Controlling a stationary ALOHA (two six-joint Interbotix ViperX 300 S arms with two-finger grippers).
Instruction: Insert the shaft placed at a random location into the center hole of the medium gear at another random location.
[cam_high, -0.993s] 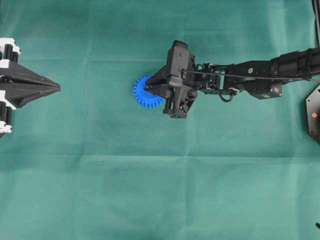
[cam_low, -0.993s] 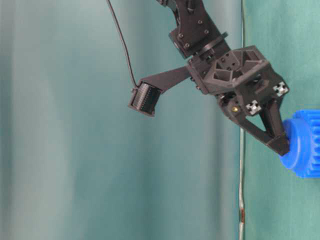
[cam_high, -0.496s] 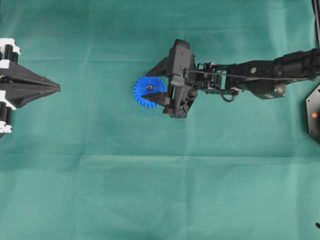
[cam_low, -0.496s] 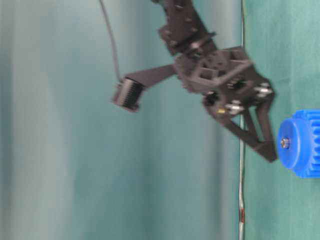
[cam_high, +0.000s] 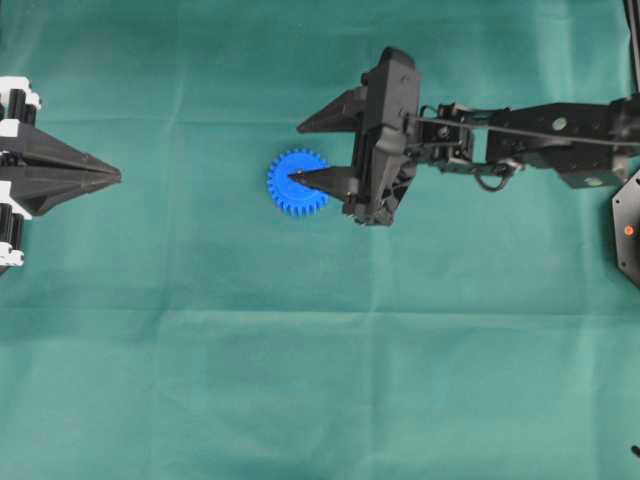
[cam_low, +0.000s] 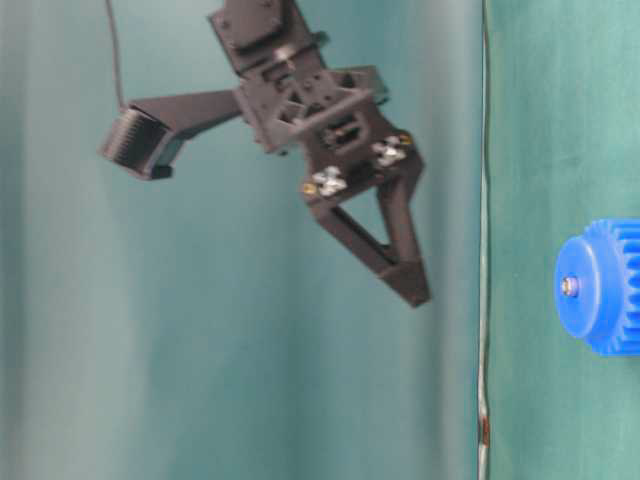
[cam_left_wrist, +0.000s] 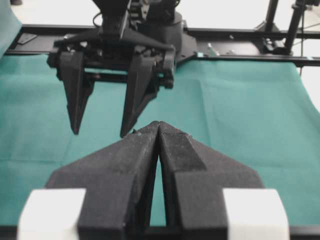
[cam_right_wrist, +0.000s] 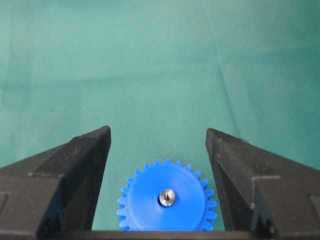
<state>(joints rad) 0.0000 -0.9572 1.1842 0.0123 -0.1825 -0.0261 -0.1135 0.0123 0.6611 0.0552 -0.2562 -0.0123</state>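
Left gripper (cam_left_wrist: 159, 131): foreground, 6 o'clock, two black fingers (cam_left_wrist: 120, 165) pressed together to a point, white blocks (cam_left_wrist: 54, 214) at their bases. Right gripper (cam_left_wrist: 100, 134): at 11 o'clock beyond it, fingers pointing down and spread apart, nothing between them, hanging above the green cloth (cam_left_wrist: 240, 115). Black frame rail (cam_left_wrist: 250, 47): along 12 o'clock edge.

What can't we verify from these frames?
- Shaft depth in the blue gear: only its tip shows, all views.
- Gear's near teeth: cut by the right wrist frame edge.
- Gear's hub, overhead: covered by a right gripper finger.
- Gear's right side: cropped, table-level view.
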